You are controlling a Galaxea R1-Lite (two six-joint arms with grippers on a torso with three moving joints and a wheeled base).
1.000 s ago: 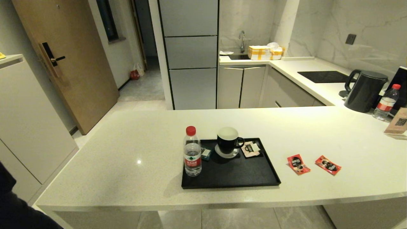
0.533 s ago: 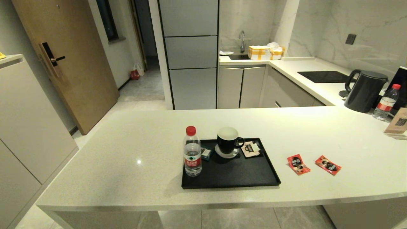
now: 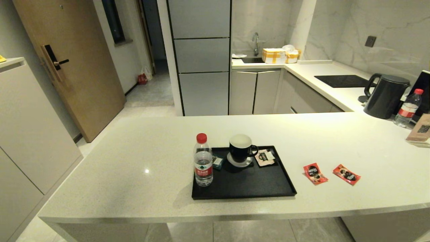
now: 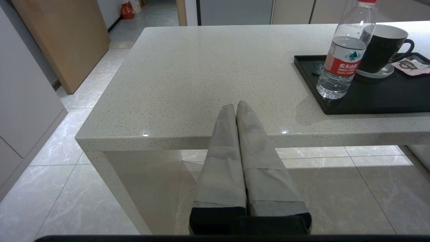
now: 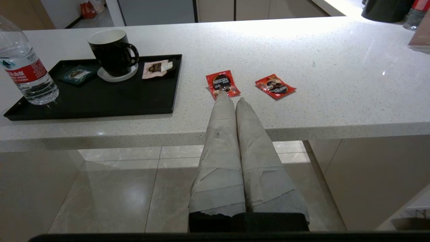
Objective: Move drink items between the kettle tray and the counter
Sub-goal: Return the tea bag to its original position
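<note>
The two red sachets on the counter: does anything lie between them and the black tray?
Nothing: in the head view, bare counter separates the black tray from the two red sachets. The right wrist view shows likewise.

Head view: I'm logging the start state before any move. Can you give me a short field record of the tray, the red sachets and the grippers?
tray: black, on the counter
on tray: water bottle, mug on a saucer, cream sachet, teal packet
red sachets: two, and, flat on the counter right of the tray, apart
left gripper: shut, empty, low before the counter edge
right gripper: shut, empty, low before the counter edge
</note>
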